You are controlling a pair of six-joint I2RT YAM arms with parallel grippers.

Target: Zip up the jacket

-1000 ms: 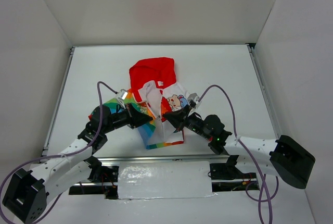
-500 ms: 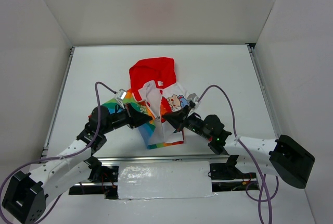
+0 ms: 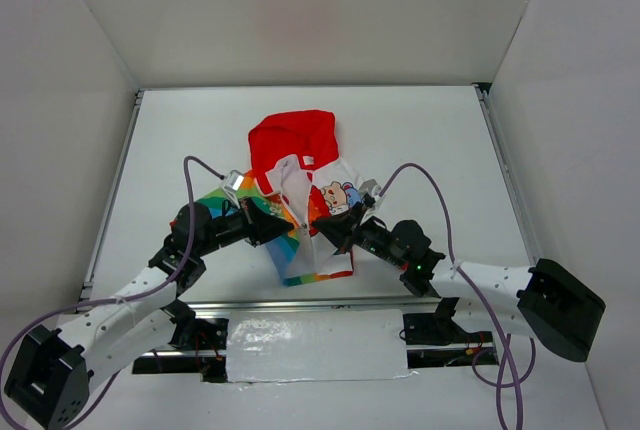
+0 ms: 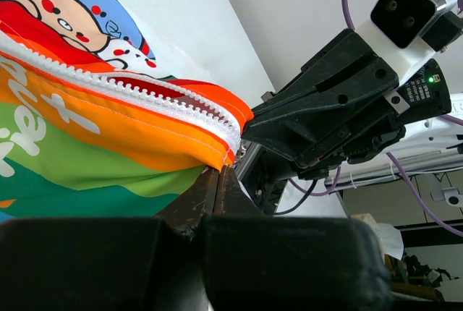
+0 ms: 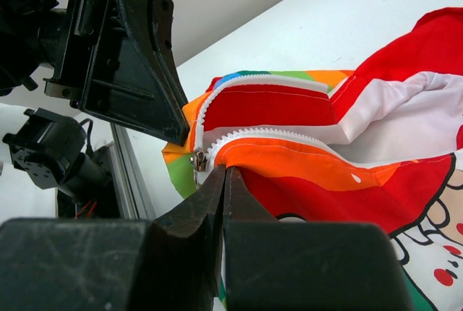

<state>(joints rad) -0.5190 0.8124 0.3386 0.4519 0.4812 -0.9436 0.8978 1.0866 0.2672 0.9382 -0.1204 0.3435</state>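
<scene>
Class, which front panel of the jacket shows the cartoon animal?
The right-hand panel of the jacket, by the right gripper; the left-hand panel, by the left gripper, shows rainbow stripes.

My white table (image 3: pixel 430 150) carries one thing, the jacket (image 3: pixel 296 200), which lies a little toward 6 o'clock from the table's middle. Its red hood (image 3: pixel 292 137) lies flat at the 12 o'clock end, the cartoon print (image 3: pixel 338 195) faces 3 o'clock, and the rainbow stripes (image 3: pixel 302 262) run down to the hem at 6 o'clock. A metal rail (image 3: pixel 112 190) borders the table's 9 o'clock edge.
</scene>
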